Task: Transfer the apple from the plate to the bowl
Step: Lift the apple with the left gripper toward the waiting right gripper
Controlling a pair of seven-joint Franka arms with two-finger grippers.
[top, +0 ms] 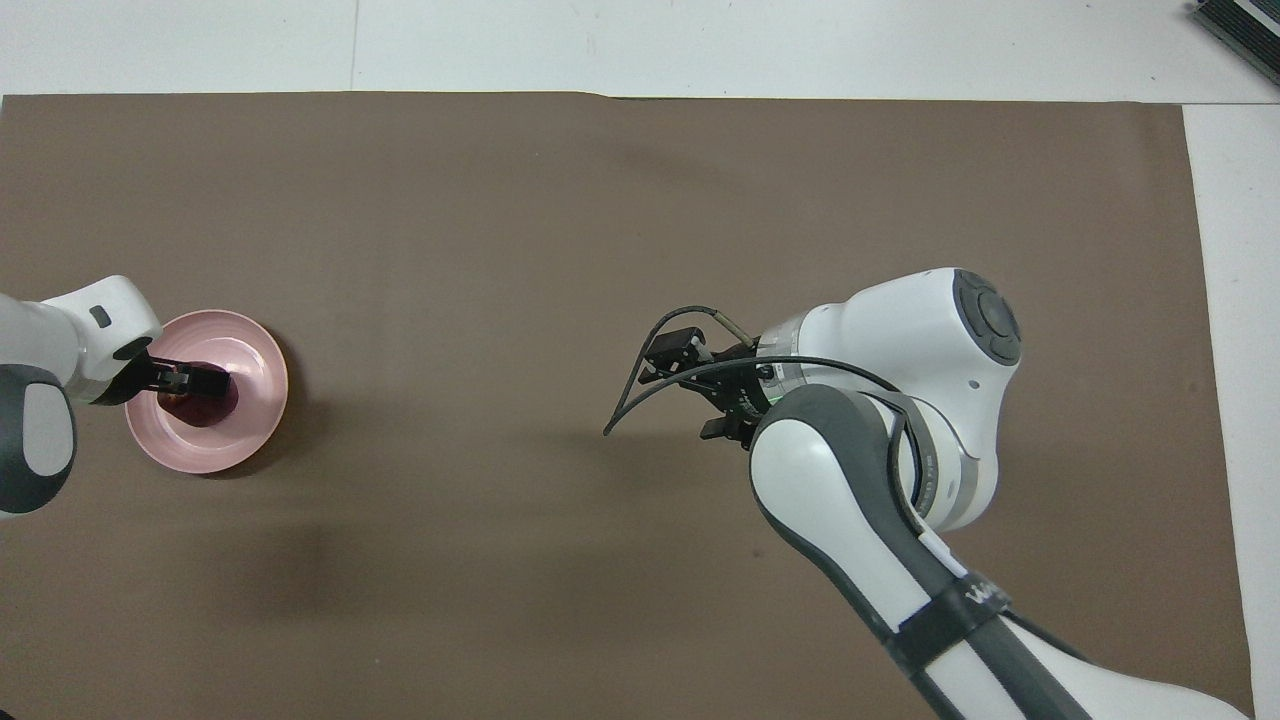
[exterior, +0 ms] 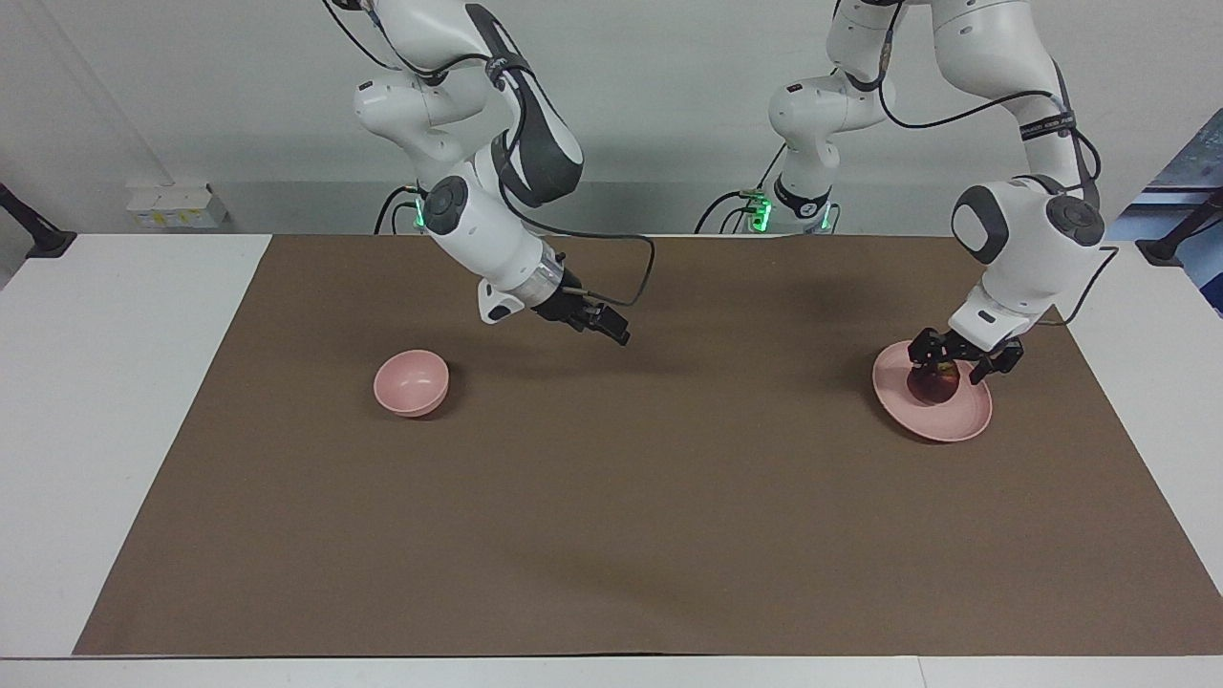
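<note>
The dark red apple [exterior: 932, 384] sits on the pale pink plate [exterior: 955, 420] toward the left arm's end of the table. My left gripper [exterior: 960, 358] is down at the apple's top, fingers spread open on either side of it. In the overhead view the left gripper [top: 200, 382] covers part of the apple [top: 212, 405] on the plate [top: 235, 440]. The small pink bowl [exterior: 411, 382] stands empty toward the right arm's end. My right gripper [exterior: 607, 325] hangs in the air over the mat beside the bowl and holds nothing. The right arm [top: 880, 400] hides the bowl in the overhead view.
A brown mat [exterior: 611, 526] covers most of the white table [exterior: 115, 382]. A small white box [exterior: 177, 205] lies at the table's edge near the right arm's base.
</note>
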